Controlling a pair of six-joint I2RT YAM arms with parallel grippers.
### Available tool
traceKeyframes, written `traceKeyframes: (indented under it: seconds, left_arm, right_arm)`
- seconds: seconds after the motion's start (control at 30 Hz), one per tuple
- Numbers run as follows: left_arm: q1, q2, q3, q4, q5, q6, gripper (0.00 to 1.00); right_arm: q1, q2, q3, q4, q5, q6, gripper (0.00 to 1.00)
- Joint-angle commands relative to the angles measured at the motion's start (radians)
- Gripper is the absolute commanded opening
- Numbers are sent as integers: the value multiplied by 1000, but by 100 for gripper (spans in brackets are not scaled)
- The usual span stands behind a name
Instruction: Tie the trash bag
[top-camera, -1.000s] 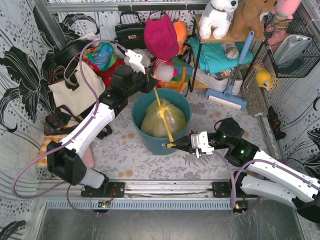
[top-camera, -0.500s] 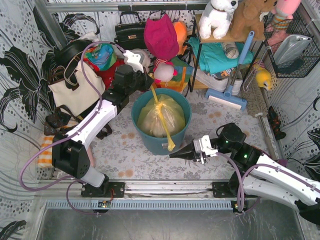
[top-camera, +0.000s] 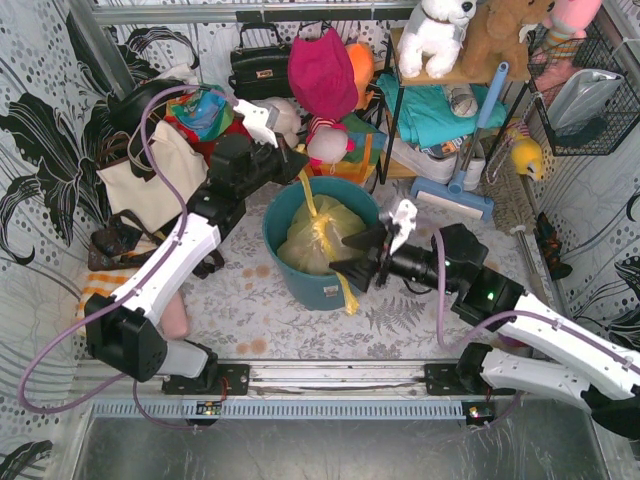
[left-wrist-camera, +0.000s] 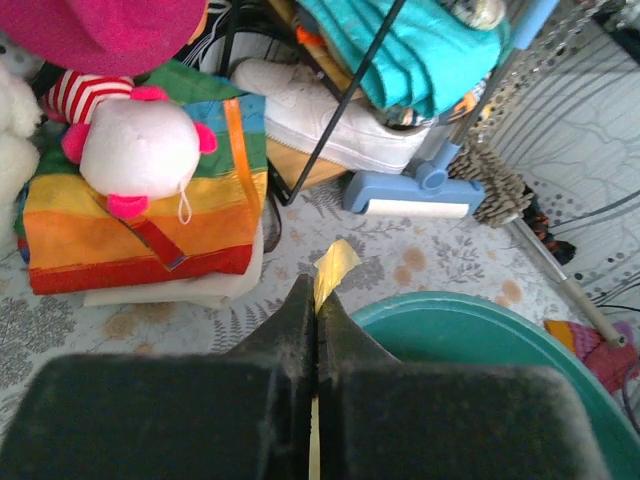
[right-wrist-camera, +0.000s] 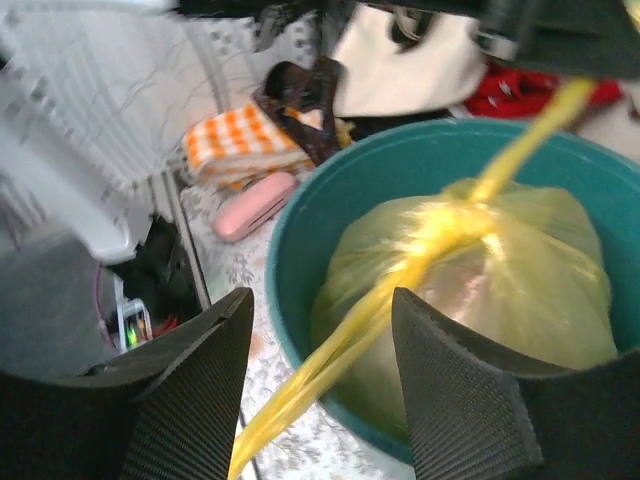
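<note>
The trash bag (top-camera: 322, 238), translucent yellow-green, sits in the round teal bin (top-camera: 272, 232), gathered at a knot (right-wrist-camera: 452, 222). One twisted tail rises from the knot to my left gripper (top-camera: 303, 176), which is shut on it. In the left wrist view the tail's yellow end (left-wrist-camera: 335, 263) sticks out past the closed left gripper (left-wrist-camera: 318, 292). The other tail (top-camera: 347, 292) droops over the bin's near rim. My right gripper (top-camera: 349, 255) hovers open at the bin's near-right rim. That loose tail (right-wrist-camera: 330, 355) runs untouched between the fingers of my right gripper (right-wrist-camera: 322, 310).
A cream tote bag (top-camera: 150, 180) stands left of the bin, a rainbow bag with a white plush (left-wrist-camera: 140, 200) behind it. A blue floor brush (top-camera: 455, 195) and a metal rack (top-camera: 395, 100) lie at the back right. A pink case (right-wrist-camera: 250, 205) and an orange checked cloth (right-wrist-camera: 240, 140) lie near the left.
My right gripper has let go of the near tail, opened, and moved up to the bin's rim; that tail now hangs slack. My left gripper still grips the far tail, shifted slightly back.
</note>
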Motion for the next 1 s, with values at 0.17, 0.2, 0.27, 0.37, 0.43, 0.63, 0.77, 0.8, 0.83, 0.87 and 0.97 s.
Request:
traceKeyframes:
  seconds: [0.17,0.2,0.27,0.37,0.43,0.63,0.77,0.8,0.83,0.87,0.97]
  left_arm:
    - [-1,-81,-21,84,56,-36,1]
    - [-1,-83,-20,82,56,-36,1]
    - [-1,-89,-21,78,57,-34,1]
    - [-1,-98,-28,79,59,-37,1]
    - [-1,-107,-35,83,58,-40,1]
    - [-1,-127,-46,83,55,-42,1]
    - [-1,-130,-53,91,59,-48,1]
    - [-1,-130,-53,94,61,-50,1]
    - [0,-129,-53,96,64,-50,1]
    - [-1,-129,-53,97,64,-51,1]
    - [-1,-124,-51,98,70,-53,1]
  right_arm:
    - [5,192,335,-543,251,551,60]
    - [5,200,352,-576,233,566,59]
    - [5,199,383,-636,222,594,58]
    - [5,168,415,-701,235,625,56]
    - [4,145,434,-722,236,647,55]
    - [5,141,443,-811,170,724,57]
    - [4,148,381,-789,104,761,57]
    - [5,152,366,-770,89,766,56]
    - [4,156,350,-751,74,771,56]
    - [4,159,340,-730,60,777,55]
    - [4,179,308,-674,7,799,51]
